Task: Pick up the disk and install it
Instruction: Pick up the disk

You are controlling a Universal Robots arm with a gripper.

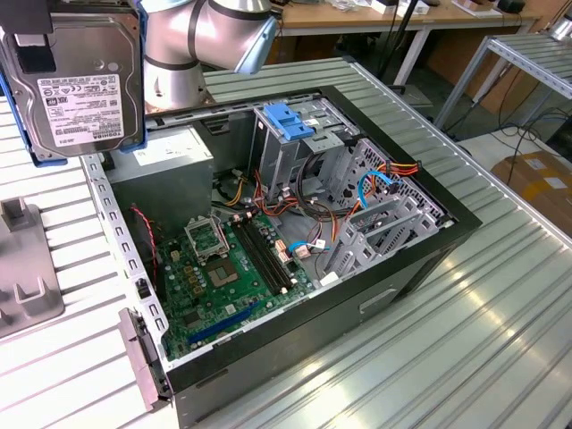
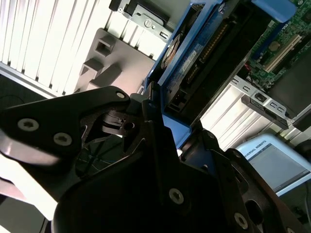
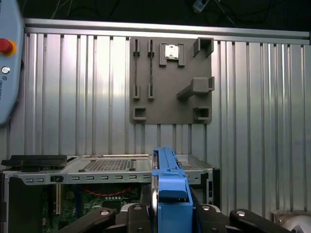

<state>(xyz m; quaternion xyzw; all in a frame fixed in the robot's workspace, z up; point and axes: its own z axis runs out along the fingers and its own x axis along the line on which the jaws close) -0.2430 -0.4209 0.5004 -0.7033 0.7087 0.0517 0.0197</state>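
Note:
The disk hangs in the air at the exterior view's upper left, above the ribbed table and off to the side of the open computer case. It has a grey metal body with a white label and blue rails along its edges. My gripper is shut on it, with a black finger lying over its top face. In the first wrist view the disk is seen edge-on as a blue rail, clamped between the black fingers. The second wrist view has the disk beyond the black gripper body.
Inside the case are a metal drive cage topped by a blue bracket, a green motherboard and loose cables. A grey fixture plate lies on the ribbed table beside the case. A pendant with a red button sits at the table's edge.

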